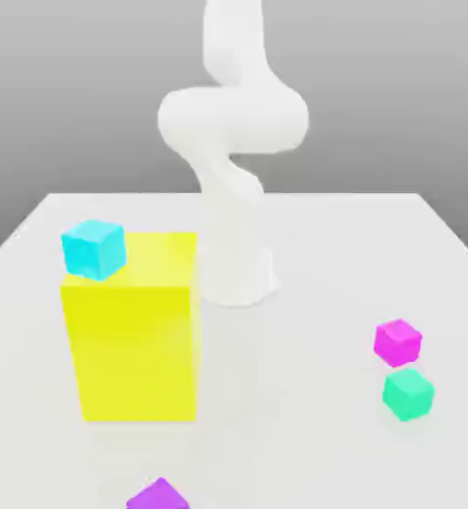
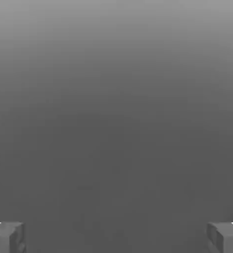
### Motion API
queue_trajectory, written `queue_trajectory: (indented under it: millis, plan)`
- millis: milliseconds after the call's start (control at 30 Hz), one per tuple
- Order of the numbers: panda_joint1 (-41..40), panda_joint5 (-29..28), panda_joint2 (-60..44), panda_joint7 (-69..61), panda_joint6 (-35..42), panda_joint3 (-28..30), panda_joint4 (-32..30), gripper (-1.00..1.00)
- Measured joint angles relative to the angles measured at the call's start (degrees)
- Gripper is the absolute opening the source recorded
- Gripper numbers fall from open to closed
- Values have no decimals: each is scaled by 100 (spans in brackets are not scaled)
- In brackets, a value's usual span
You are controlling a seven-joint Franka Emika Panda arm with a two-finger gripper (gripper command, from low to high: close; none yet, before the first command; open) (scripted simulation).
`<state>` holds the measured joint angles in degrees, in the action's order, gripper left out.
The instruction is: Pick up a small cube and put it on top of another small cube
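Now, hand (image 2: 116,237): fingers spread wide with nothing between them, ready for a first reach
Mint-green cube (image 1: 408,393): lower right on the desk (image 1: 307,437), just below the magenta cube (image 1: 397,341), free to grab

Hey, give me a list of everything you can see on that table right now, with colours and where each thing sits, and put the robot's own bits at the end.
yellow block: one, yellow, large, on the exterior view's left of the table.
cyan-blue cube: one, light cyan-blue, resting on the yellow block's top, at its near left corner.
magenta cube: one, magenta, on the exterior view's right.
small cube: one, mint-green, just in front of the magenta cube, close beside it.
purple cube: one, purple, at the near edge, partly cut off.
table: one, white.
arm: one, white, rising from the table behind the yellow block.
fingers: two, grey, set wide apart, nothing between them.
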<state>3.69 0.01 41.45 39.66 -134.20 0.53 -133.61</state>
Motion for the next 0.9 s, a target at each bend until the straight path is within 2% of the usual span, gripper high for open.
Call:
queue_trajectory:
  millis: [433,733,900]
  plan:
    - [1772,127,-2293,-3316,-1266,146,-956,0]
    - [2693,197,-3859,-5568,-2130,-127,-1609,0]
    - [3015,-53,-4731,-6586,-2620,-325,-1961,0]
